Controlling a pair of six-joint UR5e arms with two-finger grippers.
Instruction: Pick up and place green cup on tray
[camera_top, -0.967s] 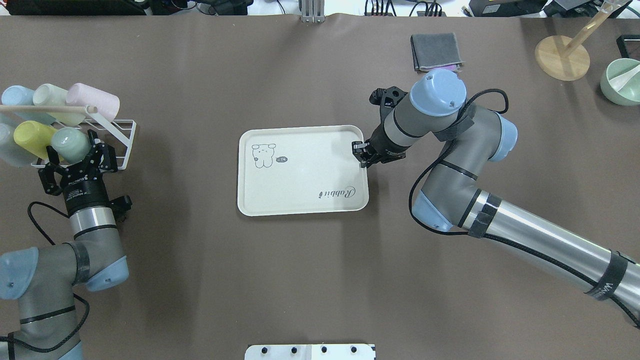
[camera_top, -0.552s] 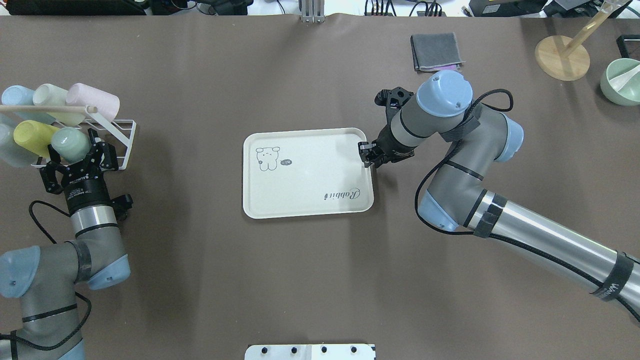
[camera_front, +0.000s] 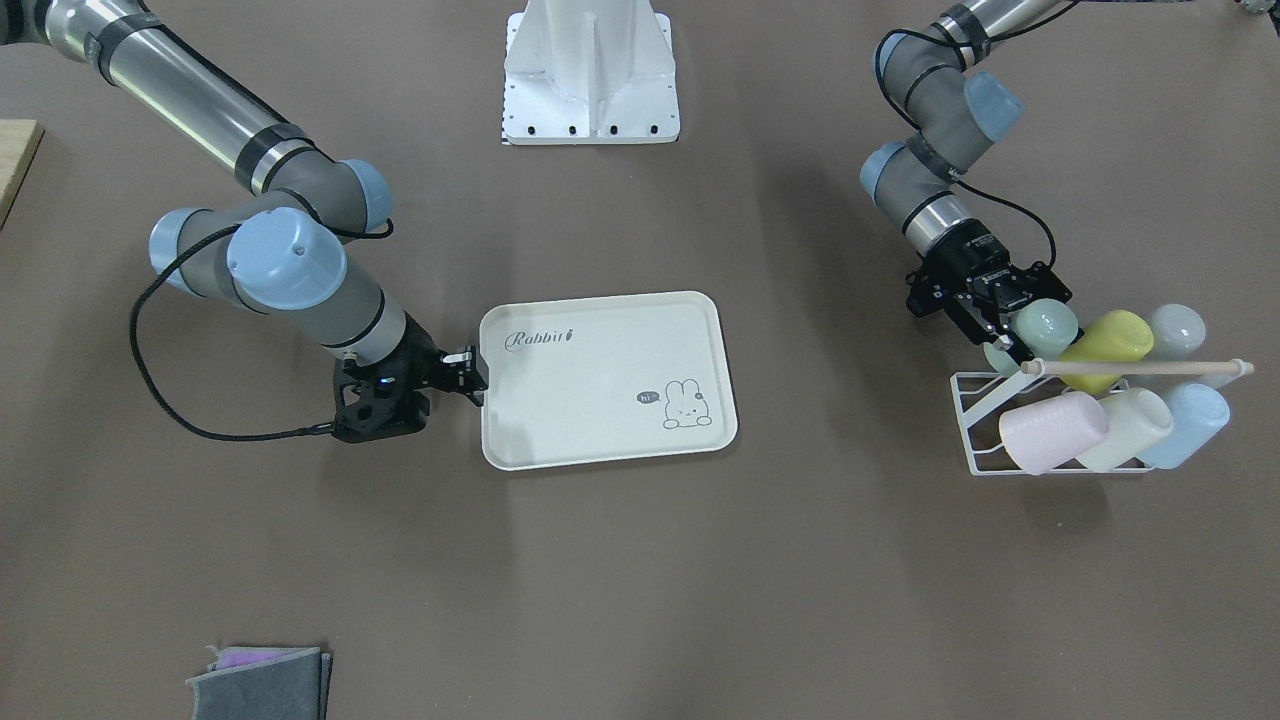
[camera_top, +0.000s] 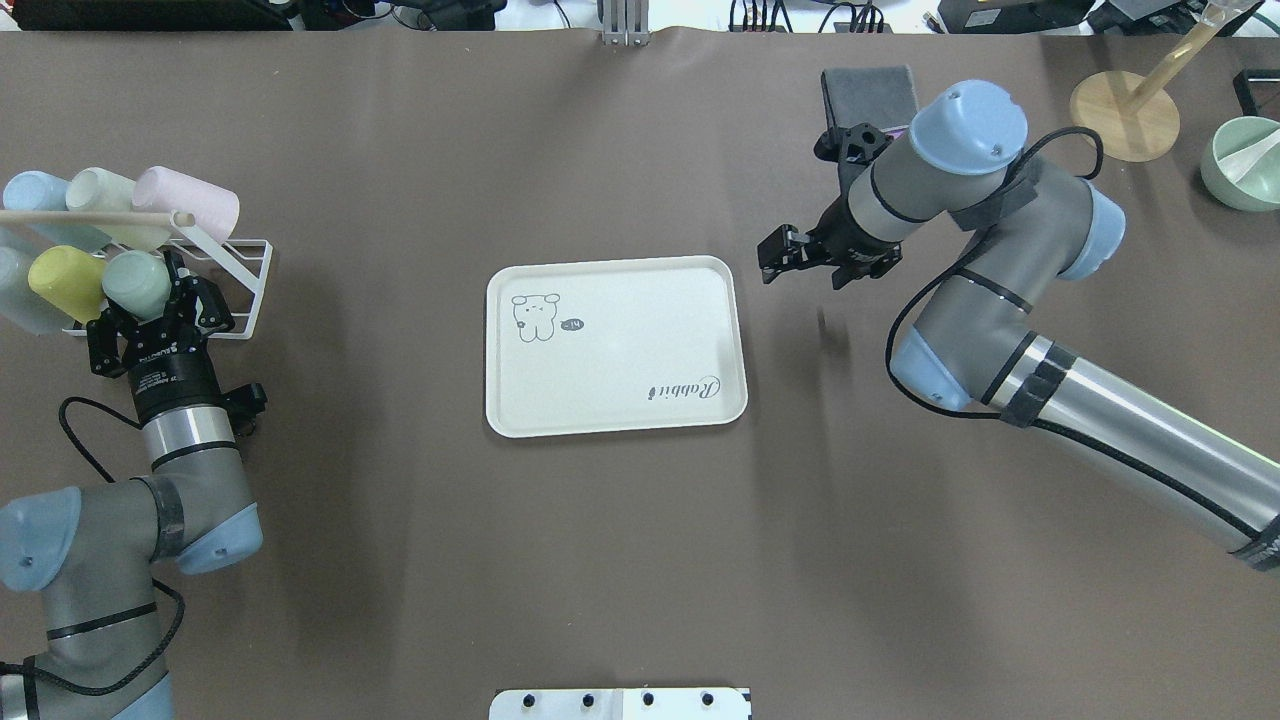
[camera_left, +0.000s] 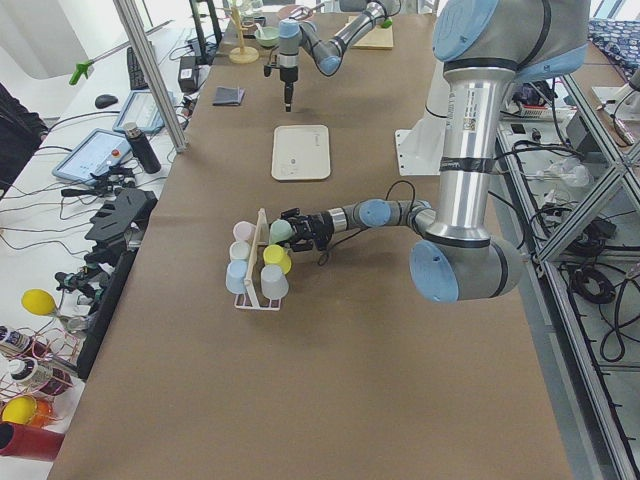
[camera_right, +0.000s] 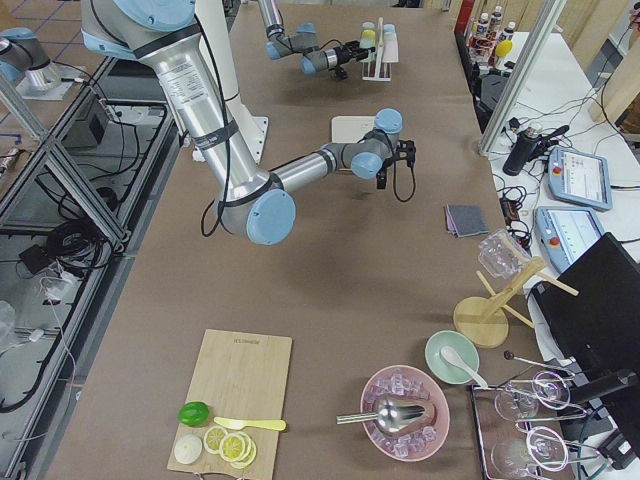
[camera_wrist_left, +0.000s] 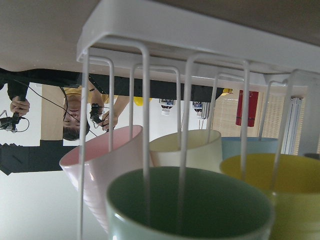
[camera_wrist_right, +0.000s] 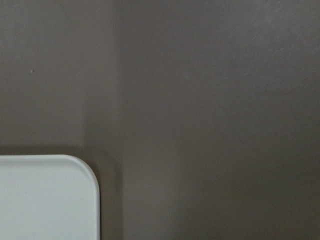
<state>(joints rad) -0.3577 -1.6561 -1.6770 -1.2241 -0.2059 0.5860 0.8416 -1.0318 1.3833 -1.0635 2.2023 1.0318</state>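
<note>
The green cup (camera_top: 137, 283) lies on its side in the white wire rack (camera_top: 247, 285) at the table's left, mouth toward my left gripper (camera_top: 150, 307). That gripper is closed on it, with a finger on each side of the cup's mouth end. The left wrist view looks into the cup's mouth (camera_wrist_left: 190, 205) through the rack wires. The tray (camera_top: 620, 400) lies flat at the table's middle with nothing on it. My right gripper (camera_top: 773, 252) is open and empty, raised just off the tray's far right corner; the right wrist view shows only that corner (camera_wrist_right: 45, 200).
A yellow cup (camera_top: 55, 275), a pink cup (camera_top: 185, 200), a cream cup (camera_top: 105, 190) and a blue cup (camera_top: 30, 190) lie in the same rack under a wooden rod. A folded grey cloth (camera_top: 868, 90), a wooden stand (camera_top: 1125, 115) and a green bowl (camera_top: 1240, 165) sit far right.
My right gripper dragged the tray slightly right, then let go of its rim and rose slightly away to the right. My left gripper closed on the green cup.
</note>
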